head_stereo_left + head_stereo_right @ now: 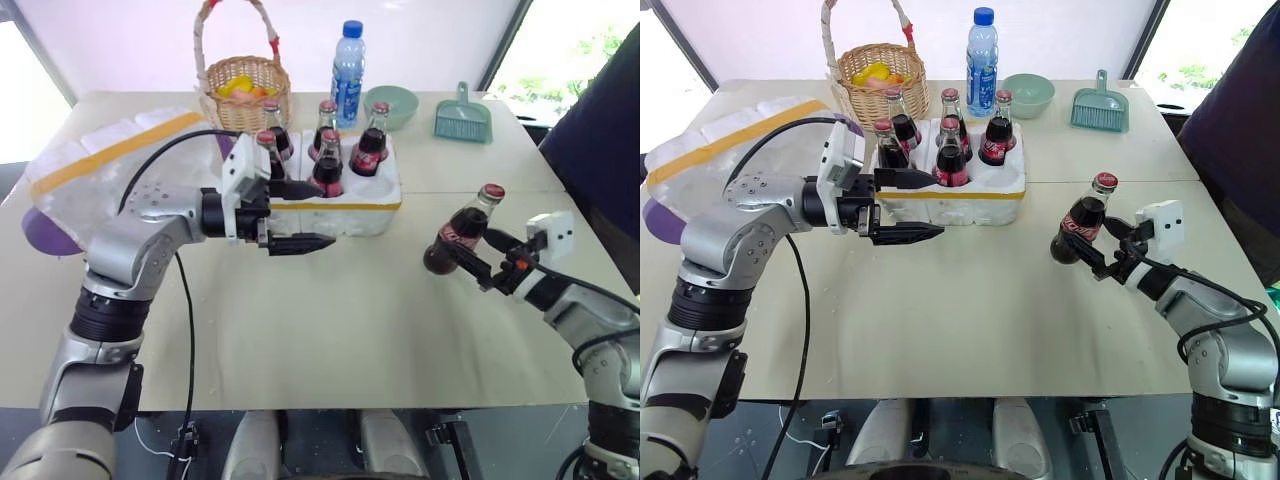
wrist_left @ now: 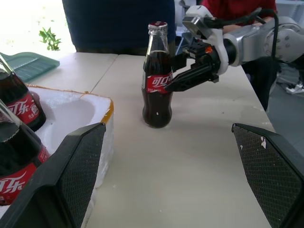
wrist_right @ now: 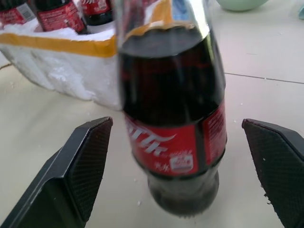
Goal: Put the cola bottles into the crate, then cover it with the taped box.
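Glass cola bottle (image 1: 1081, 222), red-capped, stands at the styrofoam crate's (image 1: 958, 203) four o'clock; right gripper (image 1: 1095, 252) gapes around it, left gripper (image 1: 908, 206) agape.

Six cola bottles (image 1: 1083, 222), one crate (image 1: 970, 195), one taped box (image 1: 720, 145), one basket (image 1: 875, 80), one water bottle (image 1: 982, 50), one bowl (image 1: 1029, 94), one dustpan (image 1: 1100, 108).
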Controlling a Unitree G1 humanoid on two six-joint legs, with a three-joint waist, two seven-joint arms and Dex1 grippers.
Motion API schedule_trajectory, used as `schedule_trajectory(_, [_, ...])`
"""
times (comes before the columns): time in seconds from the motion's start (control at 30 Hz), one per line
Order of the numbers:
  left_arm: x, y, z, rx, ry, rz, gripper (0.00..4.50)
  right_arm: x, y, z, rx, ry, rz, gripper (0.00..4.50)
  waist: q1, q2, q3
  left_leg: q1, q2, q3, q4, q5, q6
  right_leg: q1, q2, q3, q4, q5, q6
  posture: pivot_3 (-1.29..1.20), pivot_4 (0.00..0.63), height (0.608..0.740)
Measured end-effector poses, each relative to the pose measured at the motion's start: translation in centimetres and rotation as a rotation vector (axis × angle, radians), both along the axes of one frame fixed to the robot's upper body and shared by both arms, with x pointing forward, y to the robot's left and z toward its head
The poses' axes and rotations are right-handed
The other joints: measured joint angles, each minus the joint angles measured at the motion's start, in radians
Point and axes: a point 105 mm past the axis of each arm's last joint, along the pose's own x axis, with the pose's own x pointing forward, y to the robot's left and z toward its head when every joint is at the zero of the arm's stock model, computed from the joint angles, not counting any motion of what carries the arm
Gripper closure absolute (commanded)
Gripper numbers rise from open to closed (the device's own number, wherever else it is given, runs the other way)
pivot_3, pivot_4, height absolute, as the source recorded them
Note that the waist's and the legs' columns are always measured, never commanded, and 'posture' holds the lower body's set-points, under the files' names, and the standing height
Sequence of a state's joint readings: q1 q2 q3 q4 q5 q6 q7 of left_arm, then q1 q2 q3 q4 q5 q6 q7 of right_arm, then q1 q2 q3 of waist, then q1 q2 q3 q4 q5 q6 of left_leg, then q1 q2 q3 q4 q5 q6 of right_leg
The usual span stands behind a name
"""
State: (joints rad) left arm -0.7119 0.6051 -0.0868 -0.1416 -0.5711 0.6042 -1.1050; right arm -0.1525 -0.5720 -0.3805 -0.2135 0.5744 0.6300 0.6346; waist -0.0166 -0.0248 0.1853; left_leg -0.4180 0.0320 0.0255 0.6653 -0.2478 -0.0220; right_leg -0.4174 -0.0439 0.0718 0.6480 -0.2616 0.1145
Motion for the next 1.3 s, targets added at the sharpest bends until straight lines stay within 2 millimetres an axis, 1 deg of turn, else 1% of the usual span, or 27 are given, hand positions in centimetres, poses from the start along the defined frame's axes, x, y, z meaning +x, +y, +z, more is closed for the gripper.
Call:
schedule_trajectory(0.1, [0.0, 0.0, 0.0, 0.000, 0.000, 0.001, 0.04, 0.6, 0.5, 0.0, 0.011, 0.001, 0.020, 0.00, 0.000, 0.000, 0.000, 0.000, 0.000, 0.000, 0.000, 0.000, 0.000, 0.000, 0.000, 0.000, 0.000, 0.000, 0.000, 0.00, 0.150, 0.740])
schedule_trajectory(0.2, [0.0, 0.0, 0.0, 0.000, 0.000, 0.002, 0.00, 0.9, 0.9, -0.1, 0.019, 0.007, 0.032, 0.81, 0.000, 0.000, 0.000, 0.000, 0.000, 0.000, 0.000, 0.000, 0.000, 0.000, 0.000, 0.000, 0.000, 0.000, 0.000, 0.00, 0.150, 0.740])
schedule_trajectory(0.27, [0.0, 0.0, 0.0, 0.000, 0.000, 0.003, 0.00, 1.0, 0.8, 0.2, 0.021, -0.009, 0.028, 1.67, 0.000, 0.000, 0.000, 0.000, 0.000, 0.000, 0.000, 0.000, 0.000, 0.000, 0.000, 0.000, 0.000, 0.000, 0.000, 0.00, 0.150, 0.740])
schedule_trajectory(0.3, [0.1, 0.0, 0.0, 0.000, -0.001, 0.004, 0.00, 1.1, 0.9, 0.3, 0.023, -0.010, 0.030, 1.87, 0.000, 0.000, 0.000, 0.000, 0.000, 0.000, 0.000, 0.000, 0.000, 0.000, 0.000, 0.000, 0.000, 0.000, 0.000, 0.00, 0.150, 0.740])
schedule_trajectory(0.47, [0.1, 0.0, 0.0, -0.001, -0.003, 0.012, 0.00, 0.9, 1.3, 0.6, 0.044, 0.002, 0.050, 1.87, -0.003, 0.001, 0.001, -0.001, 0.000, 0.000, 0.000, 0.000, 0.000, -0.001, 0.000, 0.000, 0.001, 0.000, 0.000, 0.00, 0.150, 0.740])
schedule_trajectory(0.53, [0.2, 0.1, 0.1, -0.002, -0.005, 0.019, 0.00, 0.9, 1.6, 1.4, 0.046, 0.001, 0.079, 1.87, -0.003, 0.002, 0.001, -0.002, 0.000, 0.000, 0.000, 0.000, 0.000, -0.003, 0.000, 0.000, 0.001, 0.000, 0.000, 0.00, 0.150, 0.740])
schedule_trajectory(0.6, [0.3, 0.1, 0.1, -0.002, -0.005, 0.025, 0.00, 1.4, 2.1, 3.8, 0.043, -0.044, 0.118, 1.87, -0.004, 0.004, 0.003, -0.003, 0.000, 0.002, 0.000, 0.000, 0.000, -0.005, -0.001, 0.002, 0.001, 0.000, 0.000, 0.00, 0.150, 0.740])
schedule_trajectory(0.67, [0.4, 0.2, 0.1, -0.004, -0.006, 0.031, 0.00, 1.8, 3.0, 7.2, 0.042, -0.128, 0.166, 1.87, -0.006, 0.004, 0.003, -0.004, 0.000, 0.001, 0.000, 0.000, 0.000, -0.006, 0.000, 0.002, 0.002, 0.000, 0.000, 0.00, 0.150, 0.740])
schedule_trajectory(0.73, [0.5, 0.2, 0.1, -0.006, -0.006, 0.037, 0.00, 2.0, 4.4, 11.7, 0.043, -0.255, 0.228, 1.87, -0.007, 0.005, 0.003, -0.005, 0.000, 0.001, 0.000, 0.000, 0.000, -0.008, 0.001, 0.002, 0.002, 0.000, 0.000, 0.00, 0.150, 0.740])
schedule_trajectory(0.8, [0.6, 0.3, 0.1, -0.009, -0.006, 0.047, 0.00, 2.2, 6.0, 14.8, 0.040, -0.341, 0.291, 1.87, -0.006, 0.005, 0.003, -0.006, 0.001, 0.000, -0.001, 0.000, 0.000, -0.008, 0.001, 0.001, 0.002, 0.000, 0.000, 0.00, 0.150, 0.740])
schedule_trajectory(0.83, [0.7, 0.4, 0.1, -0.009, -0.007, 0.053, 0.00, 2.3, 6.7, 15.7, 0.037, -0.365, 0.318, 1.87, -0.004, 0.005, 0.003, -0.006, 0.001, 0.000, -0.001, 0.000, 0.000, -0.008, 0.001, 0.001, 0.002, 0.000, 0.000, 0.00, 0.150, 0.740])
schedule_trajectory(0.87, [0.7, 0.5, 0.1, -0.010, -0.009, 0.060, 0.00, 2.6, 7.3, 16.1, 0.036, -0.373, 0.339, 1.87, -0.004, 0.005, 0.003, -0.007, 0.001, 0.000, -0.001, 0.000, 0.000, -0.008, 0.001, 0.000, 0.001, 0.000, 0.000, 0.00, 0.150, 0.740])
schedule_trajectory(0.93, [0.9, 0.8, 0.3, -0.016, -0.015, 0.074, 0.00, 3.8, 8.6, 16.1, 0.030, -0.357, 0.369, 1.87, -0.004, 0.005, 0.003, -0.007, 0.000, 0.001, 0.000, 0.000, 0.000, -0.008, 0.000, 0.001, 0.001, 0.000, 0.000, 0.00, 0.150, 0.740])
schedule_trajectory(1.03, [1.0, 1.0, 0.3, -0.021, -0.019, 0.089, 0.00, 6.3, 10.0, 14.5, 0.005, -0.283, 0.371, 1.87, 0.001, 0.005, 0.003, -0.008, 0.000, 0.001, 0.001, 0.000, 0.000, -0.009, -0.001, 0.000, 0.001, 0.000, 0.000, 0.00, 0.150, 0.740])
schedule_trajectory(1.07, [1.0, 1.0, 0.3, -0.022, -0.018, 0.093, 0.00, 6.6, 10.1, 14.1, -0.003, -0.268, 0.368, 1.87, 0.003, 0.005, 0.003, -0.009, 0.000, 0.001, 0.001, 0.000, 0.000, -0.009, -0.001, 0.000, 0.001, 0.000, 0.000, 0.00, 0.150, 0.740])
schedule_trajectory(1.13, [1.1, 1.4, 0.1, -0.027, -0.017, 0.116, 0.00, 7.9, 10.5, 12.6, -0.055, -0.226, 0.362, 1.87, 0.003, 0.005, 0.003, -0.010, 0.000, 0.002, 0.001, 0.000, 0.000, -0.010, -0.001, 0.000, 0.001, 0.000, 0.000, 0.00, 0.150, 0.740])
schedule_trajectory(1.3, [1.0, 2.2, 0.2, -0.029, -0.030, 0.155, 0.00, 9.3, 10.7, 9.2, -0.158, -0.151, 0.369, 1.87, -0.002, 0.005, 0.003, -0.010, 0.000, 0.002, 0.000, 0.000, 0.000, -0.011, -0.001, 0.000, 0.001, 0.000, 0.000, 0.00, 0.150, 0.740])
